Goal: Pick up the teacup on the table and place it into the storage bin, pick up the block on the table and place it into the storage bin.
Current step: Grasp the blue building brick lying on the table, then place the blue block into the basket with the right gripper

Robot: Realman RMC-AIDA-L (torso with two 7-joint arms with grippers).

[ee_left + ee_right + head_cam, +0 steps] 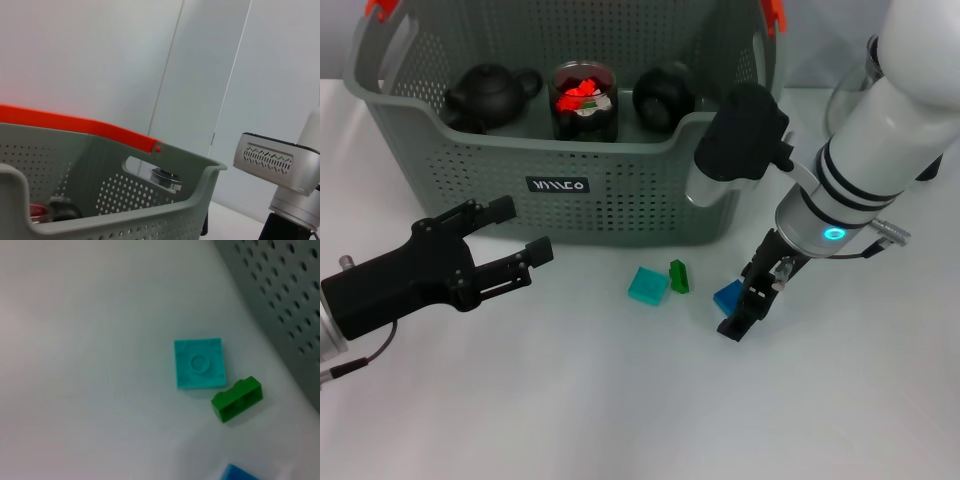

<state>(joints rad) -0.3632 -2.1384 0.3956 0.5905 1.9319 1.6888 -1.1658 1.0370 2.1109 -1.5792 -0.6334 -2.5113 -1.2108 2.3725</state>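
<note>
Progress of the two-part task, as judged from the head and wrist views. The storage bin [570,150] stands at the far side of the table [620,420] and holds a dark teapot [485,92], a glass jar with red contents [584,100] and a round dark vessel [663,93] that is probably the teacup; if so, the first half of the task appears done, though the vessel's form is not plain enough to be certain. Three blocks lie on the table just in front of the bin's near wall: a teal block [648,285], a green block [679,276] just beside it, and a blue block [729,296] toward the right. None is in the bin, so the block placement is left to do. The right gripper [745,312] is lowered to the table at the blue block, its fingers pointing down beside it; whether they are spread or pinching the block cannot be told, and the right wrist view shows only a corner of that block at its edge. The left gripper [510,243] hangs idle above the table near the bin's near-left corner, fingers spread and holding nothing. A glass pitcher [855,85] stands beyond the right arm.
</note>
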